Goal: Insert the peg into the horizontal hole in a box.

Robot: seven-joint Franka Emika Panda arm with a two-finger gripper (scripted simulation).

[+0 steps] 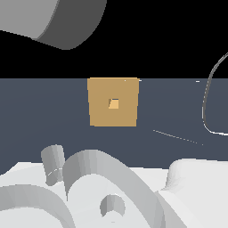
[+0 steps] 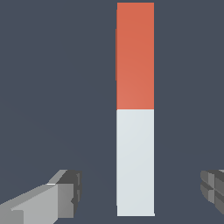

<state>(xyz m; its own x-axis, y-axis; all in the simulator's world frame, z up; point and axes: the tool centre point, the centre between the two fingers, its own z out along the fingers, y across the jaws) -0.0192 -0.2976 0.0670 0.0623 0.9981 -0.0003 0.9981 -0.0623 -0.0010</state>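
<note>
The tan box (image 1: 113,102) stands on the dark floor in the exterior view, its face turned to the camera, with the small lighter square hole (image 1: 114,104) at its centre. The peg (image 2: 135,109) shows only in the wrist view: a long bar, orange-red on one half and pale grey-white on the other, lying flat on the floor. My gripper (image 2: 139,192) is open above it. Its fingers (image 2: 65,192) stand wide on both sides of the white end, apart from it. The peg is hidden in the exterior view.
The arm's pale grey links (image 1: 89,191) fill the lower part of the exterior view. A grey cylinder-shaped part (image 1: 58,22) hangs near its upper edge. A thin cable (image 1: 207,102) curves on the exterior view's right.
</note>
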